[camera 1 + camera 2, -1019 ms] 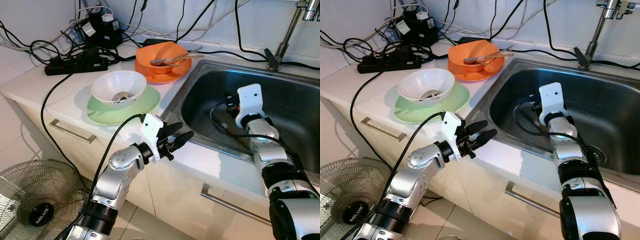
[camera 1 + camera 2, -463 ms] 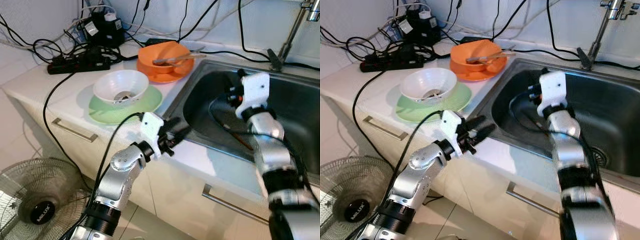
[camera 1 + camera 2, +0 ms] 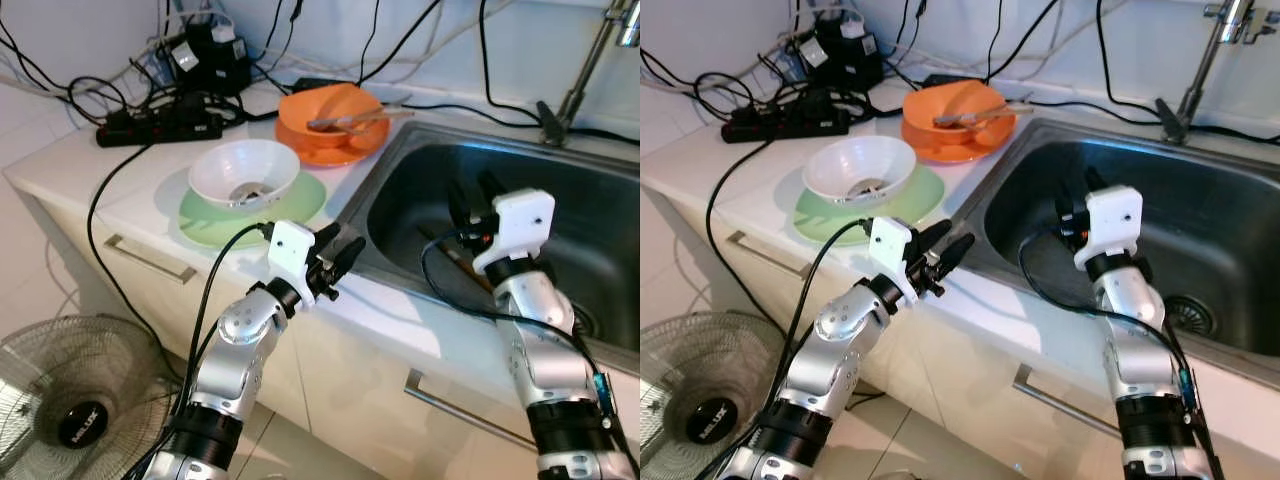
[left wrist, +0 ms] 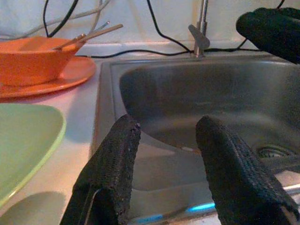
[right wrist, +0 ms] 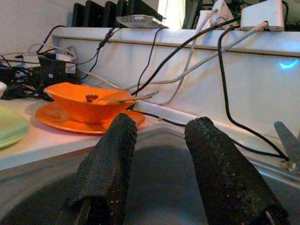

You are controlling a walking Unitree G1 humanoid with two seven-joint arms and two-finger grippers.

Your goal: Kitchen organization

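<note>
Dishes on the counter left of the sink point(image 3: 400, 165): I see an orange bowl point(image 3: 325, 112) on an orange plate point(image 3: 338, 152) at the back, with two utensils point(image 3: 352, 119) resting across the bowl's rim, and nearer me a white bowl point(image 3: 243, 173) on a green plate point(image 3: 205, 218). Something dark lies in the white bowl; I cannot make out what. A thin dark stick-like object point(image 3: 462, 264) lies in the basin, partly behind my right arm.

My left gripper point(image 3: 343, 251) hovers above the counter's front edge, just beside the sink's near left corner, fingers point(image 4: 112, 168) parted and holding nothing. My right gripper point(image 3: 475, 198) hangs over the basin, fingers point(image 5: 107, 164) likewise apart and empty.

Behind the dishes, a black power strip point(image 3: 160, 127) and tangled cables point(image 3: 60, 95) crowd the counter's back. The tap point(image 3: 580, 75) is cut off at the top. A floor fan point(image 3: 60, 410) stands below the drawers.
</note>
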